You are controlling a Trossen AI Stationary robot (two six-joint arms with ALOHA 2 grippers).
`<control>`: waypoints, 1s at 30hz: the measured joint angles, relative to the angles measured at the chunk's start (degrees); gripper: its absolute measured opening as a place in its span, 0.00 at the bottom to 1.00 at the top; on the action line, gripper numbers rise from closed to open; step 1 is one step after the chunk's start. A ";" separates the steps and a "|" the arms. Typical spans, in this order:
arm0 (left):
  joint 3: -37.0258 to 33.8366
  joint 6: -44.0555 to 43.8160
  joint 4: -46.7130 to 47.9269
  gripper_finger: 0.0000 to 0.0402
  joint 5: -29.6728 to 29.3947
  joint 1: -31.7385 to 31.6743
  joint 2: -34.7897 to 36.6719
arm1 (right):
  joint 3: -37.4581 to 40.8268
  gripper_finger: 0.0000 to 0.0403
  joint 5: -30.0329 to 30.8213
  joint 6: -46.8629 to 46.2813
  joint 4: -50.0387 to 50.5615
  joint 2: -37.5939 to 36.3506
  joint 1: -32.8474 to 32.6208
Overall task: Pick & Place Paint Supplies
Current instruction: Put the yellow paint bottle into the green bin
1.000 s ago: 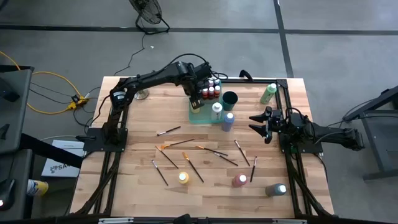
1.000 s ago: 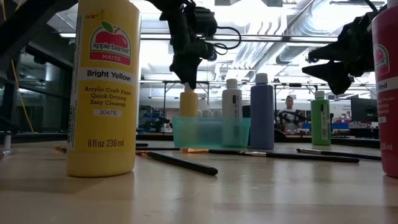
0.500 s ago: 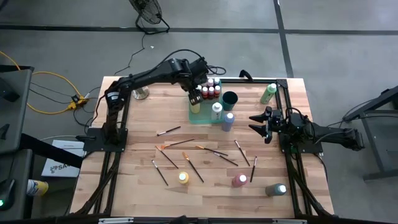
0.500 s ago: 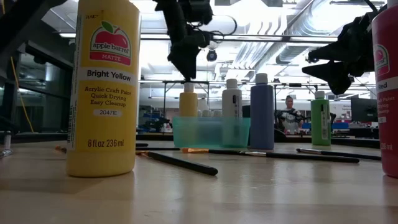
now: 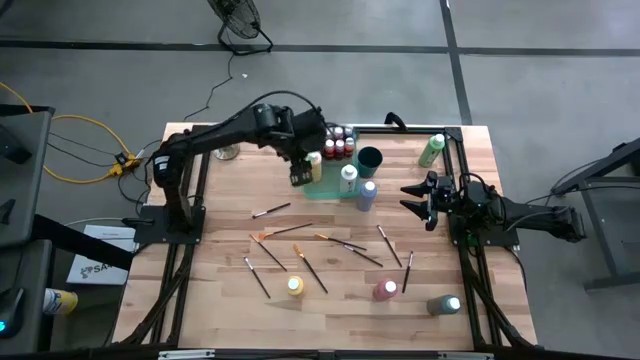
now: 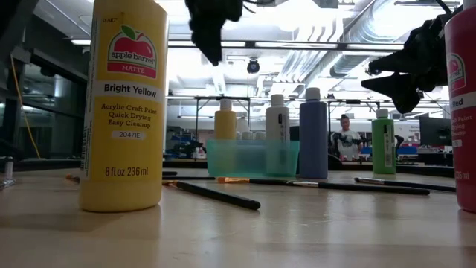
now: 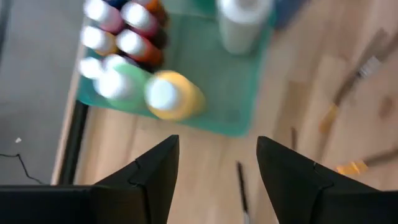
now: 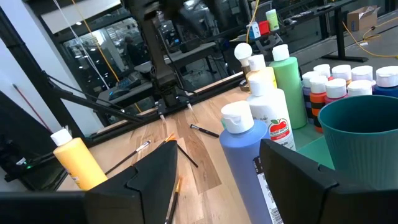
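The left gripper [image 5: 299,176] hangs above the tray's [image 5: 330,193] near-left corner with its fingers spread and nothing between them; in its wrist view the gap frames bare wood just short of the tray. A yellow bottle [image 7: 173,95] stands in that corner, free of the fingers, beside a cluster of small bottles [image 7: 127,31] packed along the tray's far side, so the tray looks like the collection point for the supplies. A white bottle [image 5: 348,176] stands in the tray and a blue bottle [image 5: 367,194] at its edge, with a dark cup [image 5: 370,158] behind. Much is still loose: brushes [image 5: 330,240] lie scattered across the middle of the table, and another yellow bottle [image 5: 295,286], a pink one [image 5: 386,290] and a grey one [image 5: 444,304] stand near the front edge, a green one [image 5: 432,150] at the far right. The right gripper [image 5: 419,201] waits at the right side, fingers spread and empty, clear of the left arm's working space.
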State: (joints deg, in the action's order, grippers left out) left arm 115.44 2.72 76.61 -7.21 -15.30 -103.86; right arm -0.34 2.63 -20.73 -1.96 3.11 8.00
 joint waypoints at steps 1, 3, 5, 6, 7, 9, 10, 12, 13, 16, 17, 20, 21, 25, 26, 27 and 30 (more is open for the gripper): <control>0.00 -0.17 1.16 0.52 0.01 0.98 0.24 | -0.01 0.55 0.00 0.00 0.01 0.00 -0.01; 0.00 -0.68 3.58 0.52 0.21 2.95 0.70 | 0.00 0.55 0.00 0.00 0.00 0.00 0.01; 0.00 -1.38 6.92 0.52 0.24 5.13 1.12 | 0.00 0.55 0.00 0.00 0.00 0.00 -0.01; 0.00 -1.66 8.03 0.52 0.22 6.39 1.22 | -0.02 0.55 0.00 0.00 0.00 0.00 0.01; 0.00 -1.99 9.04 0.52 0.22 7.80 1.32 | -0.02 0.55 0.00 0.00 0.00 0.00 -0.01; -0.07 -2.57 11.18 0.52 0.29 10.76 1.74 | -0.01 0.55 0.00 0.00 0.00 0.00 0.00; -0.06 -2.96 11.86 0.52 0.38 12.47 1.99 | -0.01 0.55 0.00 0.00 0.00 0.00 0.00; -0.02 -3.17 12.76 0.52 0.38 15.78 2.51 | 0.00 0.55 0.00 0.00 0.00 0.00 -0.01; -0.04 -3.45 13.11 0.52 0.37 17.33 2.80 | -0.02 0.55 0.00 0.00 0.02 0.00 -0.01; -0.04 -4.44 13.41 0.52 0.32 22.25 3.17 | -0.01 0.55 0.00 0.00 0.00 0.00 0.00; -0.04 -4.51 13.40 0.52 0.29 23.84 3.17 | -0.02 0.55 0.00 0.00 0.00 0.00 -0.01; -0.49 -4.51 12.62 0.52 0.32 28.13 3.09 | 0.00 0.55 0.00 0.00 0.00 0.00 0.01; -1.52 -4.51 11.31 0.52 0.31 29.40 3.21 | 0.00 0.55 0.00 0.00 0.00 0.00 -0.01; -7.20 -4.05 5.08 0.52 1.57 33.48 3.40 | 0.00 0.55 0.00 0.00 0.00 0.00 0.00; -8.59 -4.03 3.40 0.52 2.33 34.22 3.66 | 0.00 0.55 0.00 0.00 0.00 0.00 0.01; -9.85 -4.01 1.76 0.52 2.95 34.87 4.06 | -0.01 0.55 0.00 0.00 0.00 0.00 0.00; -13.72 -4.26 -1.92 0.52 5.38 36.85 5.47 | -0.01 0.55 0.00 0.00 0.00 0.00 0.01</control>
State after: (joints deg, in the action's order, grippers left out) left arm 101.72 -1.53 74.69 -1.83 21.56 -98.38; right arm -0.35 2.63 -20.73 -1.96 3.11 8.01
